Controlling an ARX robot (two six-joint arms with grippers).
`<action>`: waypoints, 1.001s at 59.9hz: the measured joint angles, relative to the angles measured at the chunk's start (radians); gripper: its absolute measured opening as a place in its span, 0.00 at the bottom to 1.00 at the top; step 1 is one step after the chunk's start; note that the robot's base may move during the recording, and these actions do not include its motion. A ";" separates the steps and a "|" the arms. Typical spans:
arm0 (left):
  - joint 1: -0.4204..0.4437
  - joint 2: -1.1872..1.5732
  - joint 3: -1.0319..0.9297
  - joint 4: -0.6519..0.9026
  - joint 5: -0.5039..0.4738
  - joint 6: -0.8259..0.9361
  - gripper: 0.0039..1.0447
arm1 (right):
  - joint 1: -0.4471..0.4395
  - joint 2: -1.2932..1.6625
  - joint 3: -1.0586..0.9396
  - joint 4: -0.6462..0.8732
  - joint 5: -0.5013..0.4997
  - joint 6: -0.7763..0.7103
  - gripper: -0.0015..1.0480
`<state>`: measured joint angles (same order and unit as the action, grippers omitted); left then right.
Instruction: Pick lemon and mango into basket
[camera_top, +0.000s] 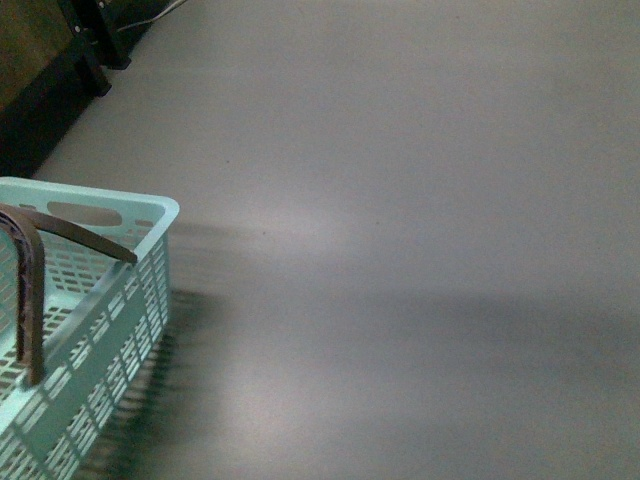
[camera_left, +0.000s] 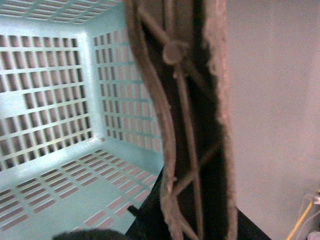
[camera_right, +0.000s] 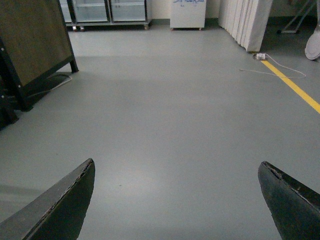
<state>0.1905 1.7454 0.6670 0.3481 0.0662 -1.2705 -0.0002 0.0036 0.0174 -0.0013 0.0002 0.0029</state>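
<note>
The pale turquoise basket (camera_top: 110, 330) fills the lower left of the front view, one brown handle (camera_top: 30, 300) raised. In the left wrist view I look into the empty basket (camera_left: 60, 125) past a brown handle (camera_left: 195, 130). My left gripper (camera_left: 185, 220) is shut on that handle, its dark body showing beside it. My right gripper (camera_right: 177, 172) stands open over bare grey floor, nothing between its fingertips (camera_right: 75, 195). The lemon and the mango are out of view. Neither arm shows in the front view.
Grey floor (camera_top: 400, 250) spreads to the right of the basket. A dark stand (camera_top: 90, 50) sits at the far left. The right wrist view shows a wooden board on a black frame (camera_right: 30, 50), glass cabinets (camera_right: 107, 10), a yellow floor line (camera_right: 295, 87) and a white cable (camera_right: 272, 67).
</note>
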 joint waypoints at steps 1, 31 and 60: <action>-0.001 -0.017 -0.005 -0.006 0.000 -0.005 0.05 | 0.000 0.000 0.000 0.000 0.000 0.000 0.92; -0.119 -0.718 0.035 -0.428 -0.092 -0.231 0.05 | 0.000 0.000 0.000 0.000 0.000 0.000 0.92; -0.183 -0.869 0.120 -0.530 -0.150 -0.290 0.05 | 0.000 0.000 0.000 0.000 0.000 0.000 0.92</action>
<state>0.0074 0.8764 0.7872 -0.1822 -0.0834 -1.5600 -0.0002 0.0036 0.0174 -0.0013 0.0002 0.0029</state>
